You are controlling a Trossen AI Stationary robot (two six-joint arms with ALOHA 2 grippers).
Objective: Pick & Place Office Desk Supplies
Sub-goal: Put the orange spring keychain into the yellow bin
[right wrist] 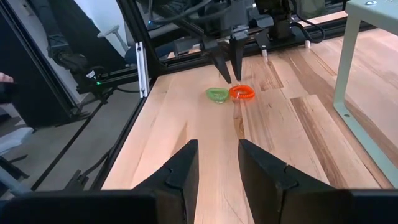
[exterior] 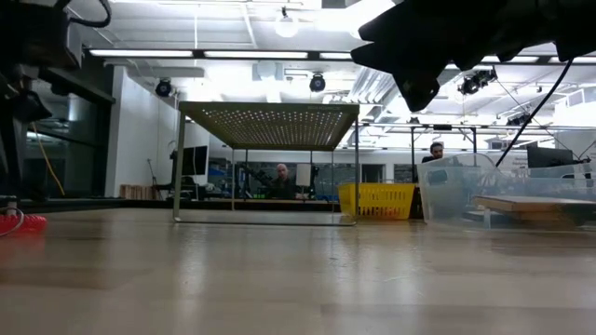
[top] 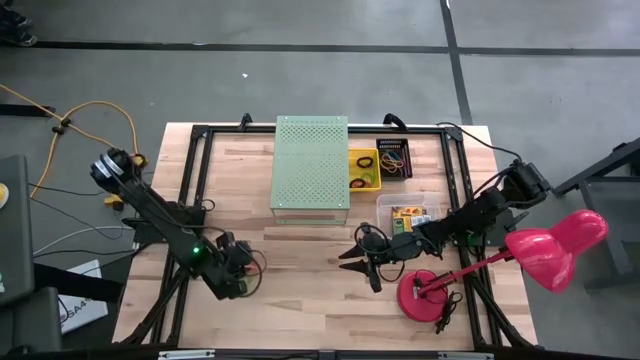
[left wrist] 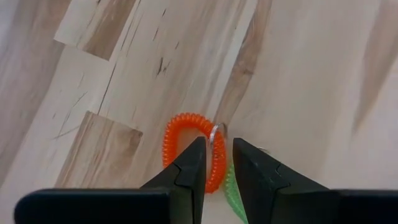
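Down at the near left of the table (top: 300, 270), the left gripper (left wrist: 216, 163) hangs right over an orange band (left wrist: 186, 146), its fingers parted by a narrow gap with the band's rim and a small metal ring between the tips; whether they touch the band cannot be told. A green band (right wrist: 217, 94) lies just beside the orange one. The right gripper (top: 352, 256) hovers near the table's middle, fingers spread and holding nothing, pointed toward the left arm. Behind it, a clear tray (top: 400, 203) holds a crayon box (top: 409, 214). Farther back, a yellow basket (top: 363, 170) and a black tray (top: 393, 158) hold more bands, beside the pale-green perforated box (top: 311, 165). The pink lamp (top: 555, 245) stands at the right edge.
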